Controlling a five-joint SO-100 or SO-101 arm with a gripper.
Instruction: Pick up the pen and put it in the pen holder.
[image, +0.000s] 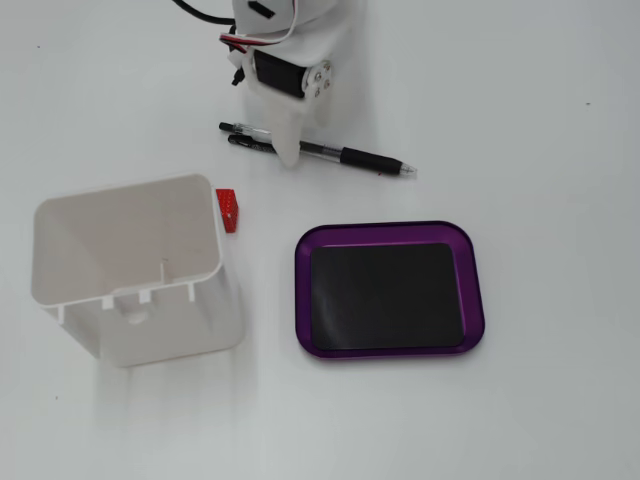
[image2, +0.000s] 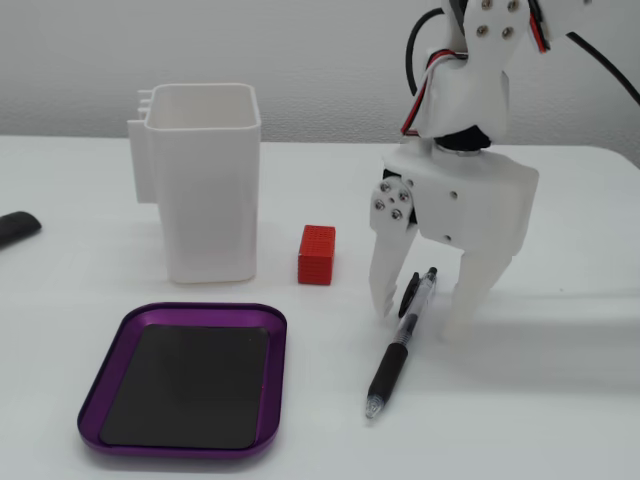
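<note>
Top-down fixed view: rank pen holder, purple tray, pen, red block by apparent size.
1. Pen holder, though it stands tall toward the camera, which inflates it.
2. Purple tray, nearly as large; order unsure.
3. Pen, long but thin.
4. Red block, smallest.

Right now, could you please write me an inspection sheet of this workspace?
Surface: white table, bare and clean.
Job's things: pen lying flat, tip toward the camera in a fixed view; pen holder upright, empty as far as a fixed view shows.
Clutter: red block beside the holder; purple tray, black centre; dark object at left edge.
Grippers: gripper open, fingers straddling the pen's clip end.
Cables: black and red wires on the arm.
Surroundings: pale wall.
</note>
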